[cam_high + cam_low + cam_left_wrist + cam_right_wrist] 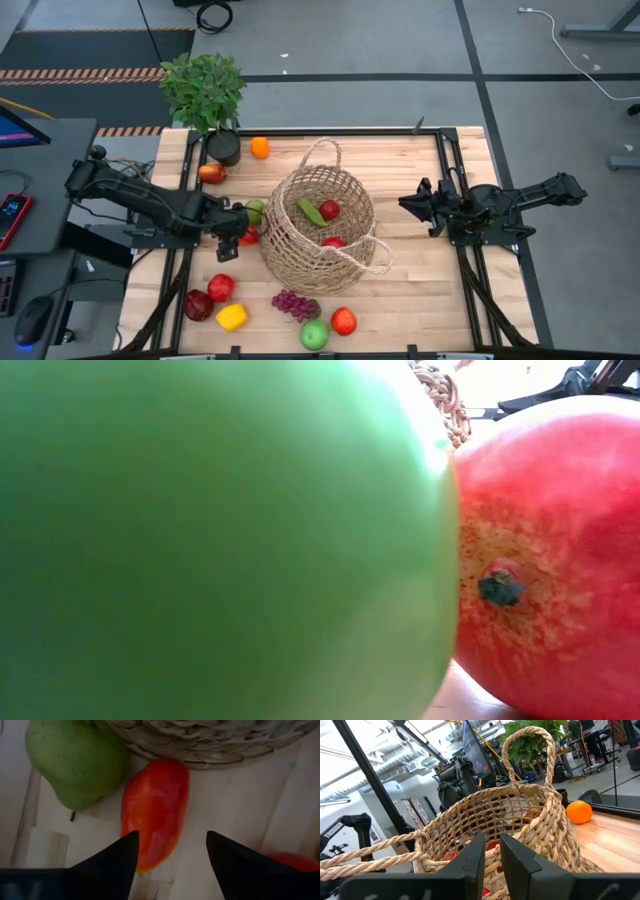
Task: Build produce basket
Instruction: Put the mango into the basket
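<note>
The wicker basket sits mid-desk, holding a cucumber and two red fruits. Beside its left wall, the left claw hangs spread over a long red pepper next to a green pear. The right claw waits pressed together, well right of the basket.

At frame centre the basket holds a cucumber and red fruit (two pieces); the left gripper sits just left of it, the right gripper well right.
</note>
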